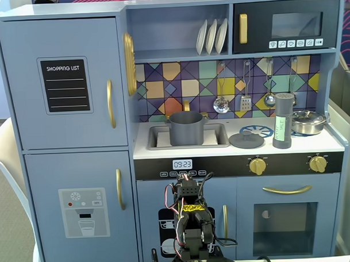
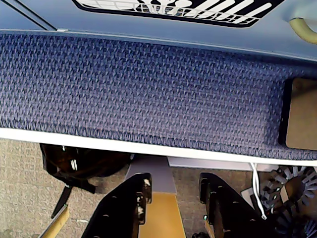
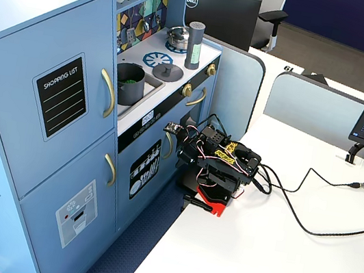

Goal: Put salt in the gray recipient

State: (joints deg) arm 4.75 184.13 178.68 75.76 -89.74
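**Q:** Where's everything at right now?

**A:** The arm (image 3: 219, 166) sits folded low on the white desk (image 3: 274, 255), in front of the toy kitchen (image 1: 64, 83). In the wrist view the gripper (image 2: 174, 198) points down over the desk edge, jaws apart with nothing between them. The salt shaker (image 1: 283, 121) stands upright on the counter (image 1: 239, 147), at about 3 o'clock from the gray pot (image 1: 186, 128), which sits in the sink. They're well apart, with a flat lid (image 1: 246, 140) lying between them.

**Q:** Best way to go for it?

**A:** Probably unfold, rise above counter height, and come at the shaker from the side, mid-body. It's a tall, slim, smooth cylinder, so likely tippy if nudged near the cap. The pot is round with a wide mouth, a forgiving target. The counter looks like slick painted wood.
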